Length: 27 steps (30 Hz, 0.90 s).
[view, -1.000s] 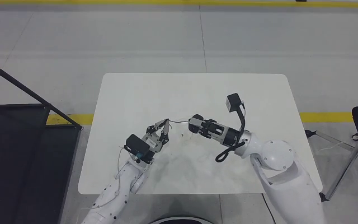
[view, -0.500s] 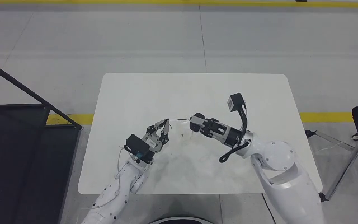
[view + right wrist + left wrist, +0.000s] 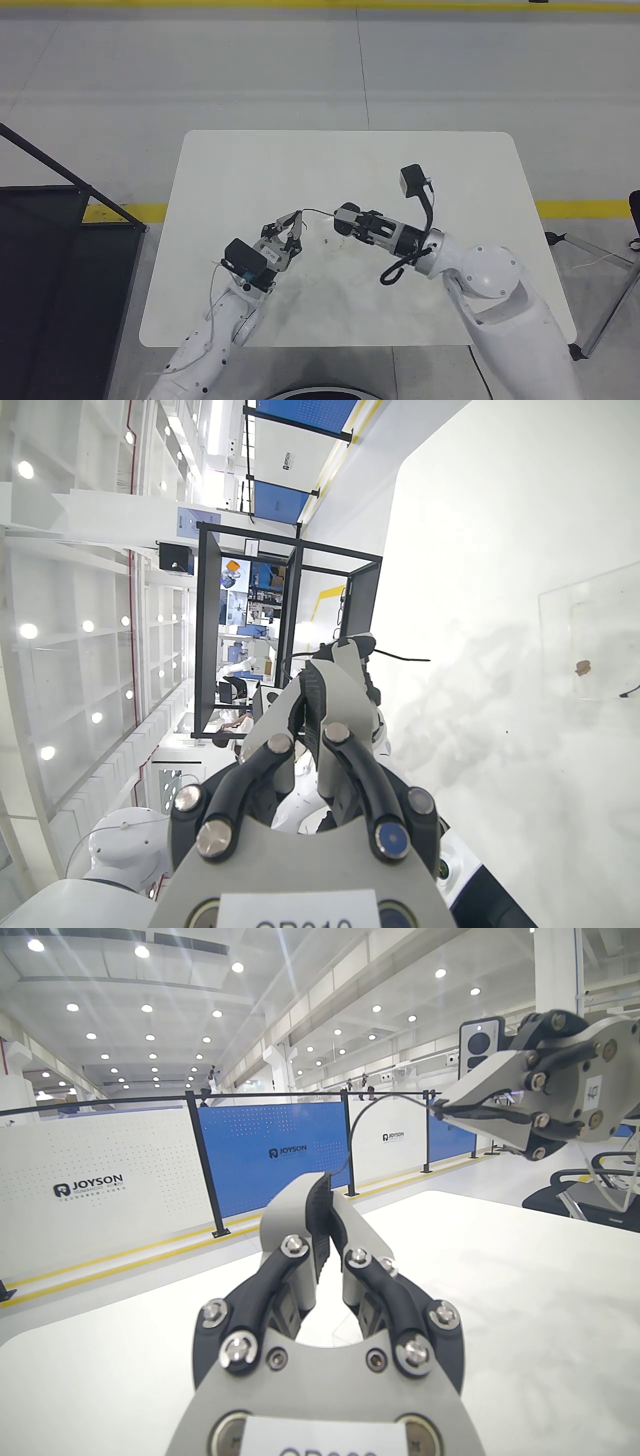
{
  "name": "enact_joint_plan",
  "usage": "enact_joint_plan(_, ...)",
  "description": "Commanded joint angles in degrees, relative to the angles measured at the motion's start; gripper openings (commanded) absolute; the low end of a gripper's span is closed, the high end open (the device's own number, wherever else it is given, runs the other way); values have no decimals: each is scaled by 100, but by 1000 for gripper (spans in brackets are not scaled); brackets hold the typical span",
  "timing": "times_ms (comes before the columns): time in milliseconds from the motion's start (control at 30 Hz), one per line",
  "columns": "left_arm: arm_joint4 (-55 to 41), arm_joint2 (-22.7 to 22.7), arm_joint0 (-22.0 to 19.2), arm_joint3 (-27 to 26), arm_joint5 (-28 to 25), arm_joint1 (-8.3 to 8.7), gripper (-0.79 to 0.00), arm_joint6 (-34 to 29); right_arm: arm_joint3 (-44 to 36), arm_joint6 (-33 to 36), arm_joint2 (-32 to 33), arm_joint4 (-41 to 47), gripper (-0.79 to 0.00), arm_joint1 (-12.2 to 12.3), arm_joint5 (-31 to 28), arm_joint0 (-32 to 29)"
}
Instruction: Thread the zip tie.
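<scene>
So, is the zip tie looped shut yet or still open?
Open: the zip tie arcs from the left gripper to the right gripper, not closed on itself.

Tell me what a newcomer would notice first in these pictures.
First, the two grippers meeting almost tip to tip above the middle of the white table: the left gripper and the right gripper, both shut. Strung between them is a thin black zip tie, arching from one pinch to the other.
</scene>
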Motion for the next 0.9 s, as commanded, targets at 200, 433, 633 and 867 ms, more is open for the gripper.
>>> enact_joint_plan(200,-8,-58,53,-68,-19,-8,-785,-14,-30,40,-99,-243,-785,3,226,80)
enact_joint_plan(433,7,-74,65,-71,-45,-20,-785,-13,-65,84,-237,-544,-785,3,475,179)
enact_joint_plan(633,31,-86,71,-65,-72,-29,-785,-12,-82,85,-361,-781,-785,-2,665,251)
enact_joint_plan(867,7,-104,78,-57,-79,-43,-785,15,-54,72,-493,-972,-785,-20,981,380)
